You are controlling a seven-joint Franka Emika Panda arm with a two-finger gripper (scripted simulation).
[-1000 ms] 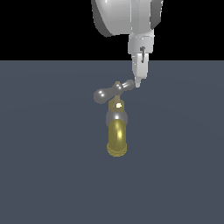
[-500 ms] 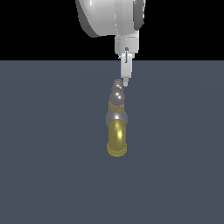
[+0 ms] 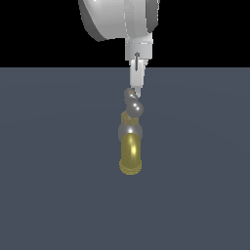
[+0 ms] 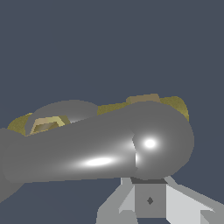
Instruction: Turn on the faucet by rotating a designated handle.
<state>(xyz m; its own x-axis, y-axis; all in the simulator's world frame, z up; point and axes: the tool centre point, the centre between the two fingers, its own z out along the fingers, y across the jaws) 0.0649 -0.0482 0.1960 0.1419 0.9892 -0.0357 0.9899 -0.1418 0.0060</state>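
Faucet (image 3: 130, 154) stands on the grey floor (image 3: 49, 171), handle (image 3: 133, 103) seen end-on above the spout. Gripper (image 3: 136, 92) tip touches the handle's far end (finger opening cannot be told).

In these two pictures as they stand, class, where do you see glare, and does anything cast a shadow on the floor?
Exterior view: small bright glints on the handle and a soft sheen down the yellow spout; no shadow shows on the flat grey floor. Wrist view: two white hot spots on the handle, one on its rounded end and one along the bar; the hand is evenly lit.
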